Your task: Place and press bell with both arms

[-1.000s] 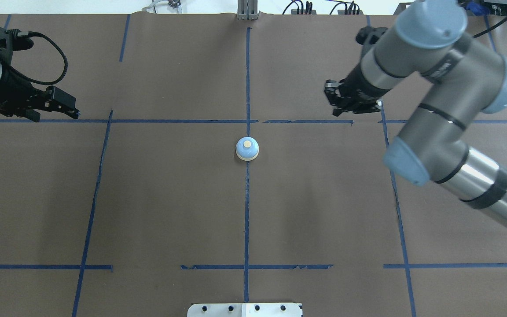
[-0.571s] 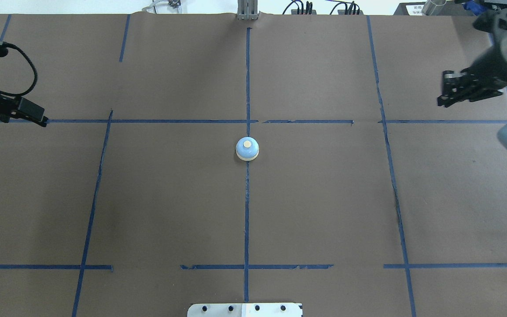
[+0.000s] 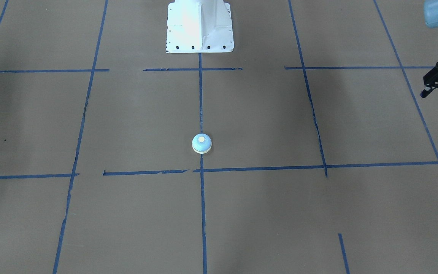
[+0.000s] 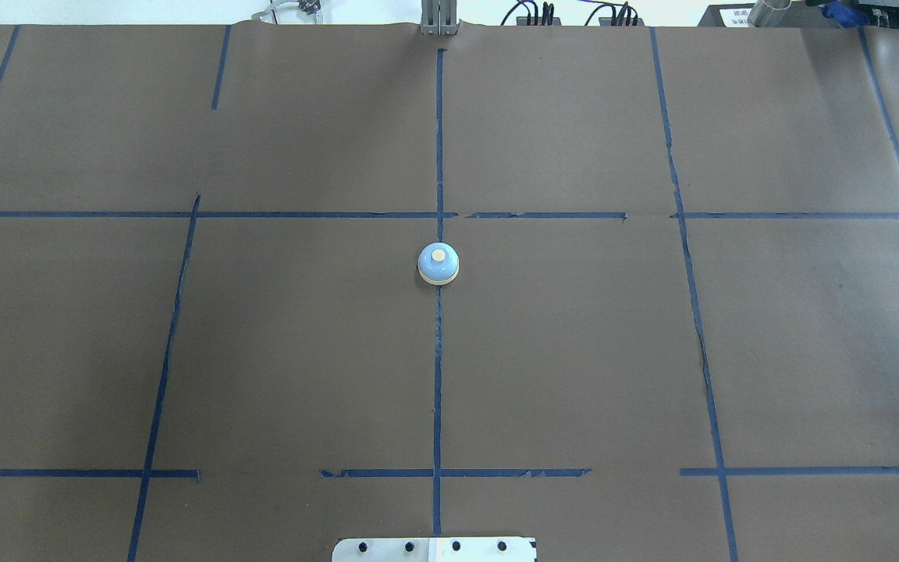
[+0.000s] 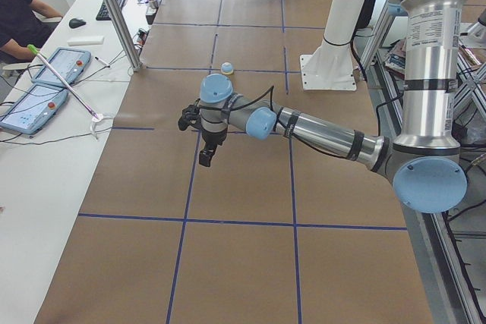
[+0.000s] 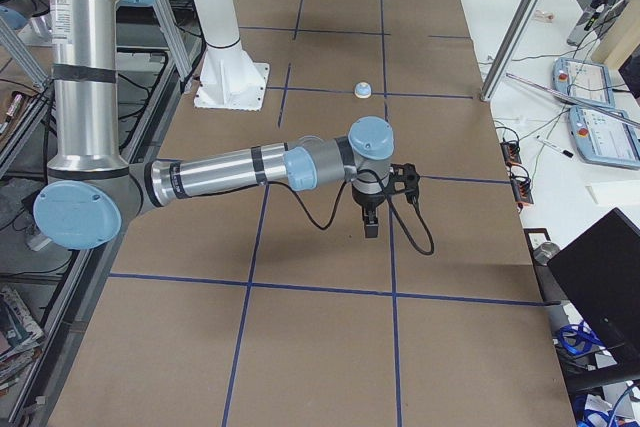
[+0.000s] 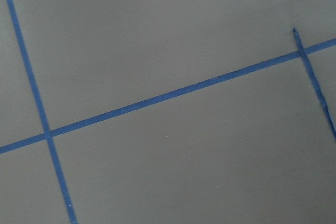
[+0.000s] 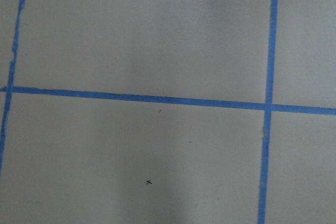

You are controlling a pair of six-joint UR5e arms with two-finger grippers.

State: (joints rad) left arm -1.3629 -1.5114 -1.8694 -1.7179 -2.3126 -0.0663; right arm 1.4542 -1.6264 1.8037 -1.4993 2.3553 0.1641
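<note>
Bell: the bell [image 4: 438, 264] stands upright on the table's centre tape line [image 4: 438, 375], cream button up. It sits just on the robot's side of the far cross line [image 4: 325, 215], with nothing touching it.

Left arm: the left arm [image 5: 319, 130] reaches low over the table's left end, its forearm nearly level and its wrist turned down.

Left gripper: the left gripper [image 5: 205, 158] hangs above the paper, pointing down, well apart from the bell. Its fingers are wide open. The front-facing view catches only part of it at the frame's edge.

Right arm: the right arm [image 6: 220, 175] stretches out over the table's right end in a like pose.

Right gripper: the right gripper [image 6: 370, 227] points down over the paper, well apart from the bell. It shows only in the side view, so its state cannot be told.

Table: the table [image 4: 574, 351] is covered in brown paper marked off with blue tape.

Pedestal: the white pedestal [image 3: 200, 26] stands at the robot's edge, in line with the bell.

Wrist cameras: both show only paper and crossing tape.

Operator: an operator [image 5: 15, 17] sits at the white desk beside the table.
</note>
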